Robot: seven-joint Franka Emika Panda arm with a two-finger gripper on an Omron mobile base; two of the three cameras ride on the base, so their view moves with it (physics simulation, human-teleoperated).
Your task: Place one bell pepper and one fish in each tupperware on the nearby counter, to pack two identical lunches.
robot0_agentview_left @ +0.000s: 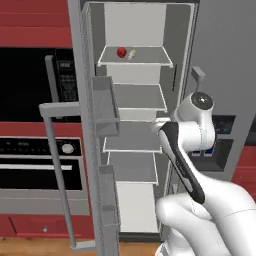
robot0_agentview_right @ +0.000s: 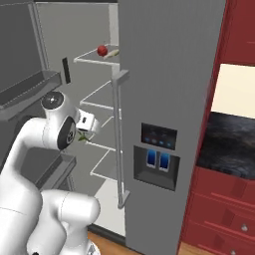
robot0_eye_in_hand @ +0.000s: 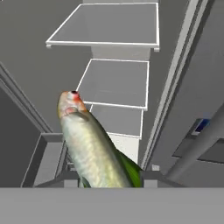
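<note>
Fridge interior (robot0_agentview_left: 135, 97) ahead of me, left door swung open, grey shelves stacked top to bottom, wall oven (robot0_agentview_left: 40, 150) off to the left w/ red cabinets around it. My gripper (robot0_eye_in_hand: 107, 181) is pinched on a fish (robot0_eye_in_hand: 92, 148): in the hand view its silvery-tan body runs up from between my fingertips, head w/ a red spot pointing away, a bit of green at its lower side. So one fish is in hand, held in front of the mid shelves.

Top shelf (robot0_agentview_left: 135, 62) has a bell pepper (robot0_agentview_left: 121, 52) w/ a small pale thing (robot0_agentview_left: 132, 54) just beside it, prob the second fish, too small to be sure. Same pair visible from the right base view, pepper (robot0_agentview_right: 102, 50) near the shelf edge.

Progress, as I judge it: early. Can't see either tupperware from here, only a strip of black counter (robot0_agentview_right: 231, 144) past the closed fridge door on the right, so can't say whether anything's packed. At least this fish needs carrying over, and that pepper plus its neighbour need fetching.
</note>
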